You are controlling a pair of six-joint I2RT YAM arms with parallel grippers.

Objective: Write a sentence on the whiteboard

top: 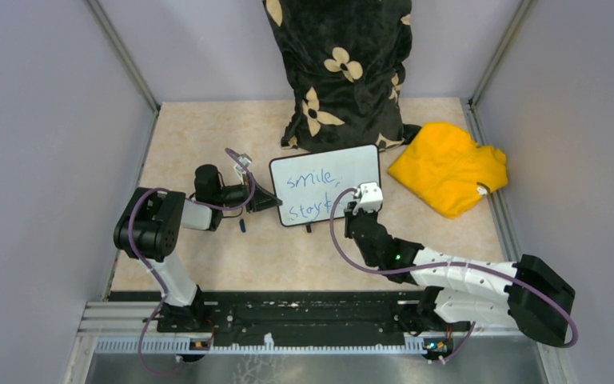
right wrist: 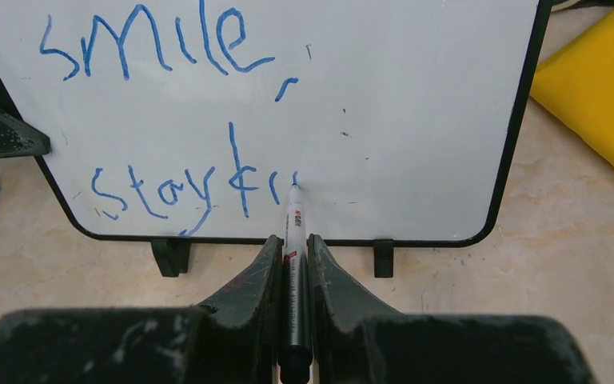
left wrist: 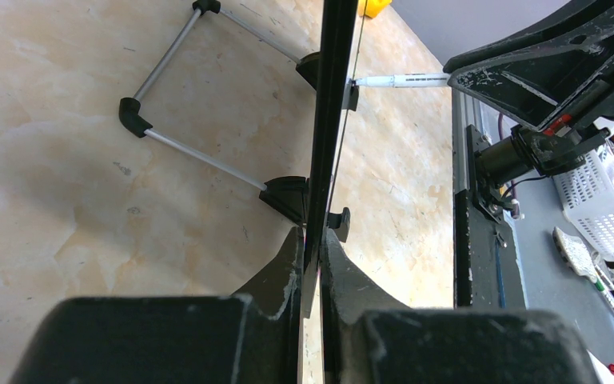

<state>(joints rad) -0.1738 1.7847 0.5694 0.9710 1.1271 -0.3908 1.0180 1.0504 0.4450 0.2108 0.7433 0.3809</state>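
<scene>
The whiteboard (top: 352,168) stands propped on its black feet at mid-table. My left gripper (top: 270,201) is shut on its left edge, and the left wrist view shows the thin board (left wrist: 332,120) edge-on between the fingers of that gripper (left wrist: 312,240). Blue words form the sentence (right wrist: 152,44): "smile," on top and "stay fr" below. My right gripper (right wrist: 292,240) is shut on a white marker (right wrist: 294,216), whose tip touches the board at the end of the second line. The marker (left wrist: 400,80) also shows in the left wrist view.
A blue marker cap (top: 242,226) lies on the table left of the board. A crumpled yellow cloth (top: 448,166) sits to the right. A black flower-print cushion (top: 340,72) stands behind the board. Grey walls close in the table on three sides.
</scene>
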